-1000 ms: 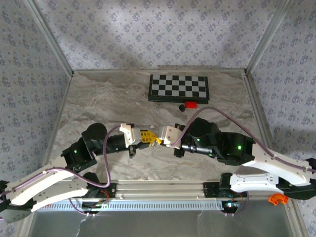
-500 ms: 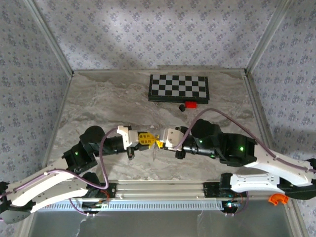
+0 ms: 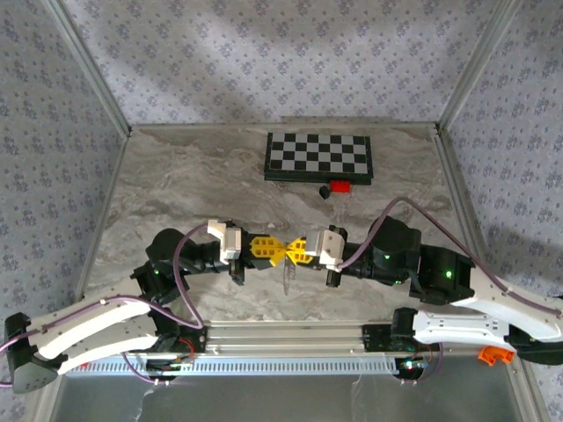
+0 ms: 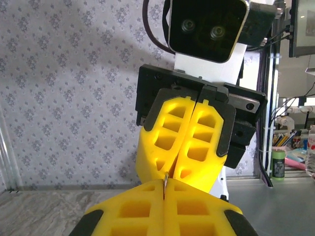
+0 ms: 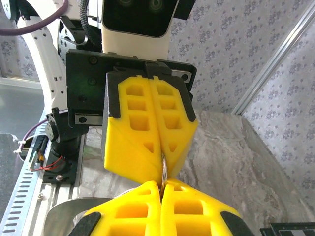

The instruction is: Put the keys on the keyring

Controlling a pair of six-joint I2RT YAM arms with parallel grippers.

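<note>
Above the near middle of the grey marble-patterned surface, the left claw and right claw meet tip to tip, raised off it.

Claw state: both are clenched, with the yellow ribbed fingers pressed seam to seam. A thin silvery metal sliver runs from the left claw's seam into the right claw's, so both appear to pinch it. The left wrist view shows it standing out of the left seam.

Judgement: the sliver is probably the keyring, seen edge-on. No mint-green head can be seen.

In the top view a fine pale strand hangs just below the meeting point. It is likely a long metal loop. It is too thin to tell which claw carries it, or whether it is threaded.

Risks:
- Either claw letting go early would drop the sliver, because the grip area is very small.
- Pulling the claws apart while both are clamped could twist or flick it out.
- The hanging loop could slip free unnoticed.
- The fingers hide the contact point.

Surface: a black-and-white checkerboard lies at the far edge. A small red block and a small black block sit just in front of it, well apart from the claws.

Room: walls of pale floral-print fabric, aluminium corner posts, and a metal rail at the near edge.
</note>
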